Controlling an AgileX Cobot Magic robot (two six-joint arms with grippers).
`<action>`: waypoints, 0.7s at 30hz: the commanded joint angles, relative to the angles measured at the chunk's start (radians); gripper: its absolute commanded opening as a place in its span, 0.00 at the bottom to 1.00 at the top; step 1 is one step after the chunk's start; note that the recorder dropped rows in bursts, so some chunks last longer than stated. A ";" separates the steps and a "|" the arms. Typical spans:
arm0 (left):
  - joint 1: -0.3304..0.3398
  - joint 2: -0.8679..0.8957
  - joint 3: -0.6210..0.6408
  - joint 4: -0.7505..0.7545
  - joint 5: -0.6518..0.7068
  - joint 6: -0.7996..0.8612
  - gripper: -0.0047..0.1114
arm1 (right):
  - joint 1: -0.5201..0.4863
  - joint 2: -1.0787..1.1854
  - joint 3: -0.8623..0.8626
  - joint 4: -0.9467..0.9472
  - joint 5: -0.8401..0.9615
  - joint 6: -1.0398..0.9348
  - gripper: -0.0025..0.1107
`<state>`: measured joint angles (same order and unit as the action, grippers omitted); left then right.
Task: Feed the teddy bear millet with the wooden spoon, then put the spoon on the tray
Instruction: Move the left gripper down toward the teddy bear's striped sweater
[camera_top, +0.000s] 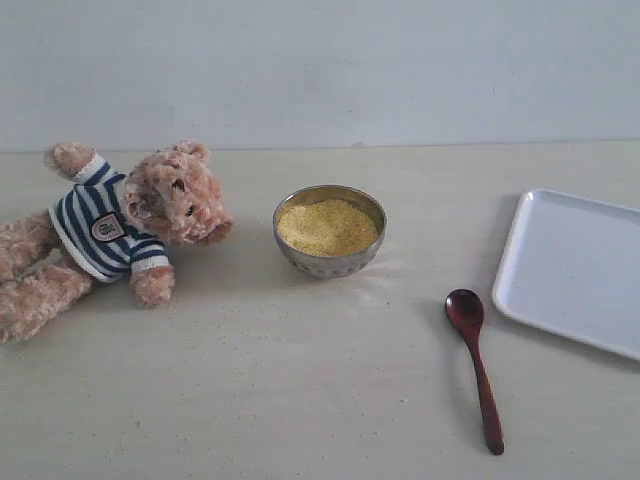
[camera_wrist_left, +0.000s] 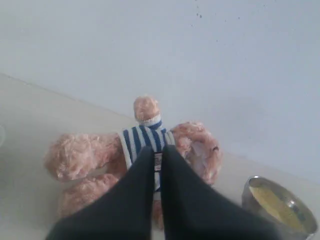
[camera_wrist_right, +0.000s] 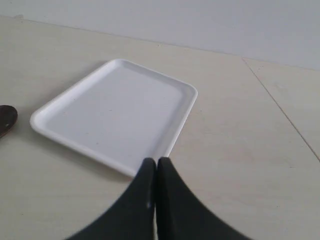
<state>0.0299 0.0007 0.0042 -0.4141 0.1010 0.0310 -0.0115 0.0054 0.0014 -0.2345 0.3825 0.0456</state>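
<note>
No step of the task is judged to be done yet. The tray (camera_wrist_right: 115, 120) is seen bare, just ahead of the right claw (camera_wrist_right: 153, 161), whose jaws are pressed together on nothing. The teddy bear (camera_wrist_left: 145, 140) is seen lying just beyond the tips of the left claw (camera_wrist_left: 158, 149), which is likewise closed and empty. The bowl (camera_top: 330, 262), heaped with millet (camera_top: 328, 226), is found off to one side of that claw, past the bear's head. The wooden spoon (camera_top: 477, 365) is seen flat on the table (camera_top: 300, 400), untouched, beside the tray and nearer the right claw. Picking up, scooping, feeding and setting down are all still to be done.
</note>
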 joint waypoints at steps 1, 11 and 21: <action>0.000 -0.001 -0.004 -0.041 -0.095 -0.017 0.08 | 0.003 -0.005 -0.001 -0.005 -0.003 0.002 0.02; 0.000 0.224 -0.170 -0.205 -0.747 0.192 0.08 | 0.003 -0.005 -0.001 -0.005 -0.003 0.002 0.02; -0.002 1.246 -1.102 0.123 0.431 0.403 0.08 | 0.003 -0.005 -0.001 -0.005 -0.003 0.002 0.02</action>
<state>0.0299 1.0339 -0.8897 -0.3463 0.1474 0.3351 -0.0115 0.0054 0.0014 -0.2345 0.3825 0.0456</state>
